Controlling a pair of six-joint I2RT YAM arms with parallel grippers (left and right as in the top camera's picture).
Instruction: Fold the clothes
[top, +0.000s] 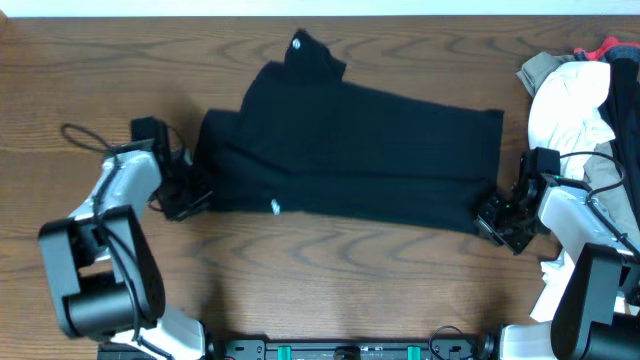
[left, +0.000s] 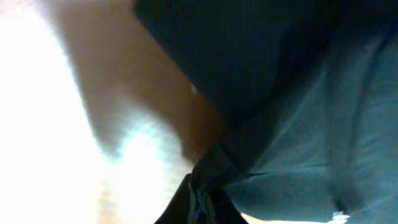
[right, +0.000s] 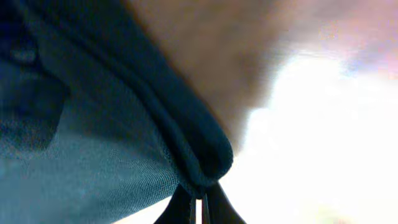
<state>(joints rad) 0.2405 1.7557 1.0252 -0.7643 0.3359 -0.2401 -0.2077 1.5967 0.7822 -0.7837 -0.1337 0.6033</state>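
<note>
You are working over a brown wood-grain tabletop (top: 330, 280). At the left, your left gripper (top: 192, 196) is lying low on the wood, pressed together and pinching the near-left corner of the black shirt (top: 350, 160). In the left wrist view the dark cloth is bunching right at the closed fingertips. The shirt is lying spread across the middle of the tabletop, running from left to right. A flap is sticking out at its far edge and carrying a small white round logo (top: 296, 43), and a small white mark (top: 276, 207) is showing on its near edge. At the right, your right gripper (top: 492, 216) is pressing together on the near-right corner of the shirt, and the right wrist view is showing a rolled fold of cloth caught between its fingers. Farther right, a pile of white and grey clothes (top: 570, 100) is sitting at the tabletop's edge.
</note>
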